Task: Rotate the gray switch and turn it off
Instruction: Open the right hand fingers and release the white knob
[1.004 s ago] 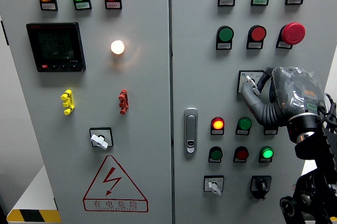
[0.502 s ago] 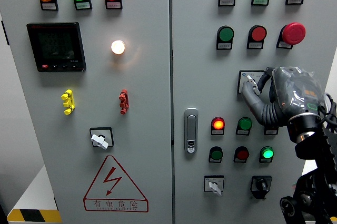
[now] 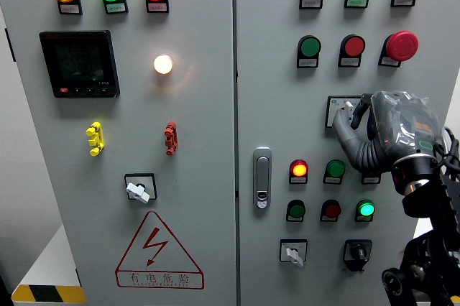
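While the right hand covers most of it, the gray switch sits on the right cabinet door, below the red mushroom button and to its left. Fingers curl around the knob, seemingly pinching it. Rigid and small, it likely turns stiffly in clicks; gripping the raised lever across its flats looks best.

On the right cabinet door the robot hand covers the switch, door handle at its eight o'clock
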{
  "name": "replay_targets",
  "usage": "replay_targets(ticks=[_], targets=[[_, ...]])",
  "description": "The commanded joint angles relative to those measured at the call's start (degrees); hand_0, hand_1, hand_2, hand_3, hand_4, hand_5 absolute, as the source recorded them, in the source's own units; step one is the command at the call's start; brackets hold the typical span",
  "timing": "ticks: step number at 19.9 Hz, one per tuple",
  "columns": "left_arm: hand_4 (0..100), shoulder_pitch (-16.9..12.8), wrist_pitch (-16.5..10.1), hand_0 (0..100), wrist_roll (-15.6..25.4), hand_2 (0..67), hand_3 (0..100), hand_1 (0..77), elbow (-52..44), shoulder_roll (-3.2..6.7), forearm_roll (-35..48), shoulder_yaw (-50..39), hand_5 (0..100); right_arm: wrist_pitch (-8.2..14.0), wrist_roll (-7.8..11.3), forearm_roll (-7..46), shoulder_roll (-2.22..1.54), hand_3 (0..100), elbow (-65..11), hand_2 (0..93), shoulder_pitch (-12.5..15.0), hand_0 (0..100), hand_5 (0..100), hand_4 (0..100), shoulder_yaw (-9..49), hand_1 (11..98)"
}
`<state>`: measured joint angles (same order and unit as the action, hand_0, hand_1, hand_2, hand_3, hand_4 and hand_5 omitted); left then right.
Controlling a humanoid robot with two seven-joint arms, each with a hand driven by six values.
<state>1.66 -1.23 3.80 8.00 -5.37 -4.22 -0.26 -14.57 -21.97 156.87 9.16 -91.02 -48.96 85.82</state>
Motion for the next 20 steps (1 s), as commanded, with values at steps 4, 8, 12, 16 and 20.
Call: replay_targets(ticks=[4,8,12,16,20], targets=[[9,0.0,0.0,0,0.1,13.1,18,0.0,0.0,0.01,0.0,0.0,12,0.1,-0.09,0.0,-0.02,100,0.1,91.8,0.2,72,100,93,0.1,27.3],[10,0.0,0.0,0,0.0,13.1,18,0.0,0.0,0.01,0.0,0.0,12,0.2,-0.09,0.0,-0.02,100,-0.6,76.4,0.4,76,100,93,0.1,24.4],[10,0.0,0.0,0,0.0,13.1,18,0.0,0.0,0.01,0.0,0.0,12,0.9,0.18,-0.3,0.15,100,-2.8,70.5,1.4,77,100,90,0.1,22.7],[10,0.0,0.0,0,0.1,13.1,18,0.0,0.0,0.01,0.0,0.0,12,1.6,0.53,-0.6,0.15,96,-6.4,65.0,3.8,75,100,84,0.4,23.5],[10,0.0,0.0,0,0.0,13.1,18,0.0,0.0,0.01,0.0,0.0,12,1.7,0.62,-0.8,0.15,88,-11.1,60.7,6.9,74,100,77,0.1,24.5]])
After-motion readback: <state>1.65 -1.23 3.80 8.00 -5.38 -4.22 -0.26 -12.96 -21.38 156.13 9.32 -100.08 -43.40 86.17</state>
